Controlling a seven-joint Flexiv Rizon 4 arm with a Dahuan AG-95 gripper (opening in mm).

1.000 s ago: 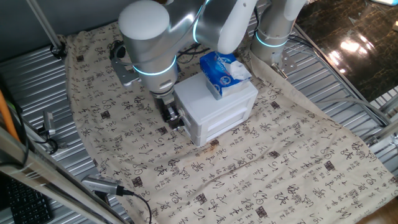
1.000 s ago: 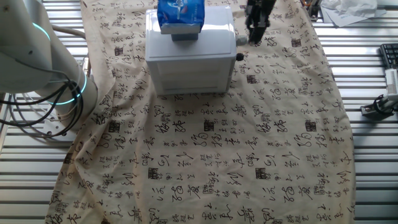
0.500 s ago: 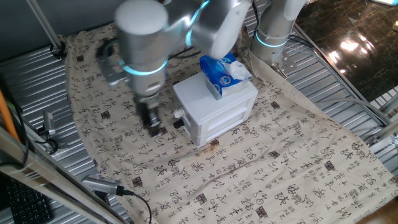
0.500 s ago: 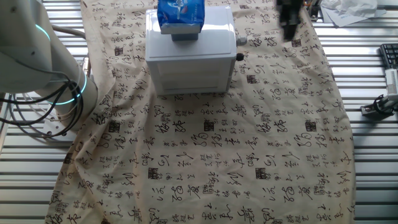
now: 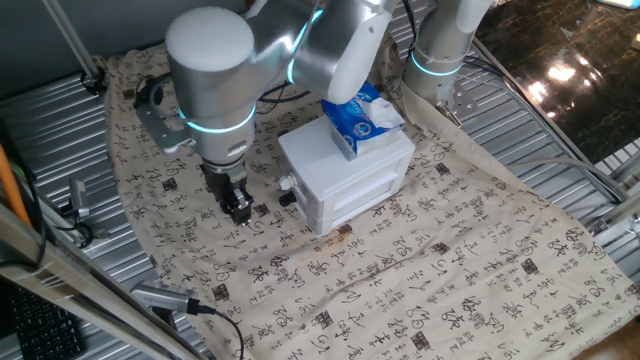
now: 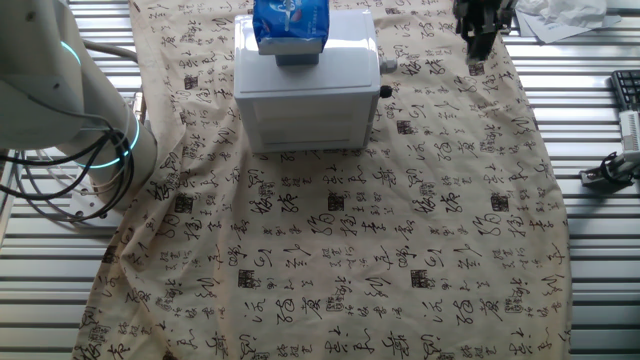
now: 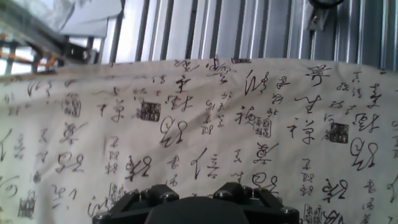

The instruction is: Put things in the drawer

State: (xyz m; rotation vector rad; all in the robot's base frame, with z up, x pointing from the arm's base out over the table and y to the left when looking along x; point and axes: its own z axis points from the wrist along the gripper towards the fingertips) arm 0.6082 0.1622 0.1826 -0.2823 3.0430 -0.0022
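My fingers [image 5: 238,209] hung over the patterned cloth [image 5: 400,270] at nine o'clock from the cabinet [image 5: 345,175]; they were apart. The drawer [image 5: 302,190] sat closed. The block [image 5: 345,234] was not visible.

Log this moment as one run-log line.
gripper: above cloth, beside cabinet | drawer: shut | block: not visible

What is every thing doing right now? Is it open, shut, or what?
upper drawer: shut.
lower drawer: shut.
tissue pack: lying on top of the cabinet, one tissue sticking out.
gripper: over the cloth, apart from the cabinet; open.
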